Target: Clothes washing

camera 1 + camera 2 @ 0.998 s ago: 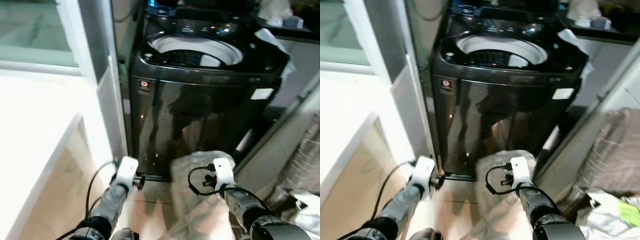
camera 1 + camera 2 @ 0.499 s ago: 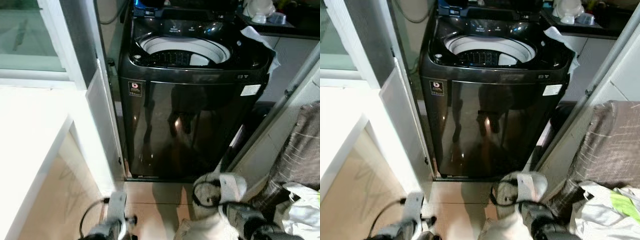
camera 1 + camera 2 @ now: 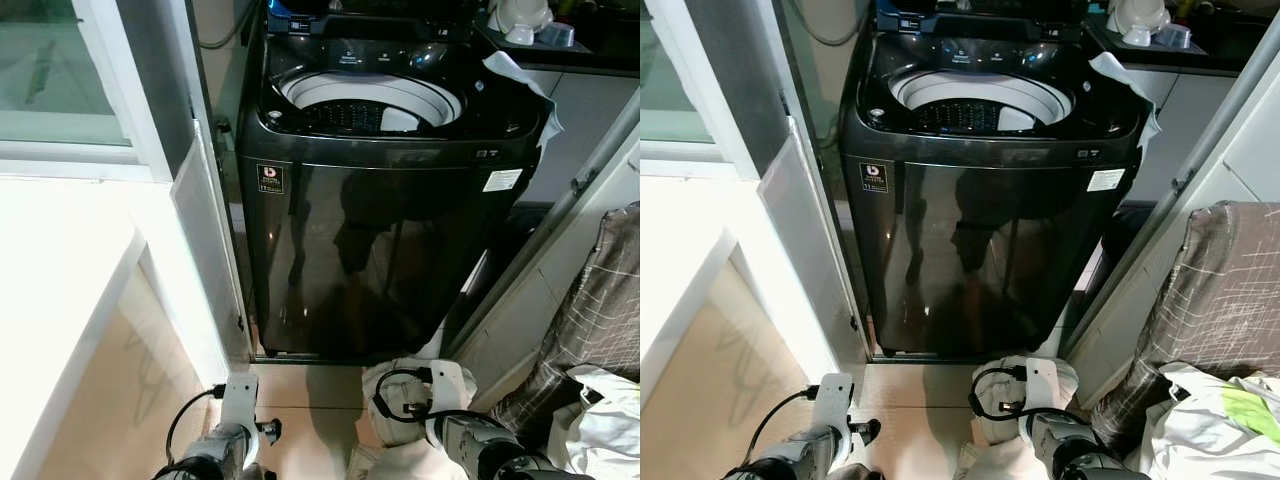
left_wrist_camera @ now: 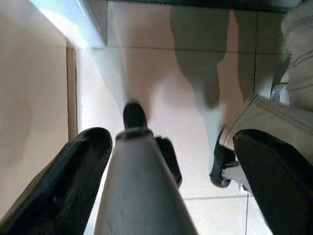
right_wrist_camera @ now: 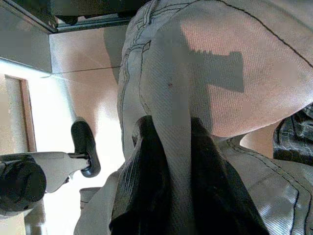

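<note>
A black top-loading washing machine (image 3: 380, 240) stands ahead with its lid up and the pale drum (image 3: 370, 100) exposed. Low in front of it, near the floor, my right gripper (image 5: 171, 128) is shut on a fold of light beige trousers (image 5: 205, 63), which bunch around my right wrist (image 3: 450, 385) and hang to the tiles. My left gripper (image 4: 173, 142) hangs open over the tiled floor, its black fingers (image 4: 73, 166) spread wide, holding nothing. The left wrist (image 3: 237, 400) is low at the left of the machine's base.
A white sliding-door frame (image 3: 190, 210) stands close on the left. A brown checked cloth (image 3: 600, 300) and a white bag (image 3: 610, 425) are piled at the right. White cups (image 3: 520, 20) sit on a dark counter behind. A white sheet (image 3: 520, 80) lies on the machine's right corner.
The camera has pulled back and shifted, so more of the machine shows. Both arms sit lower in the picture than a second ago. The right gripper still grips the trousers.
</note>
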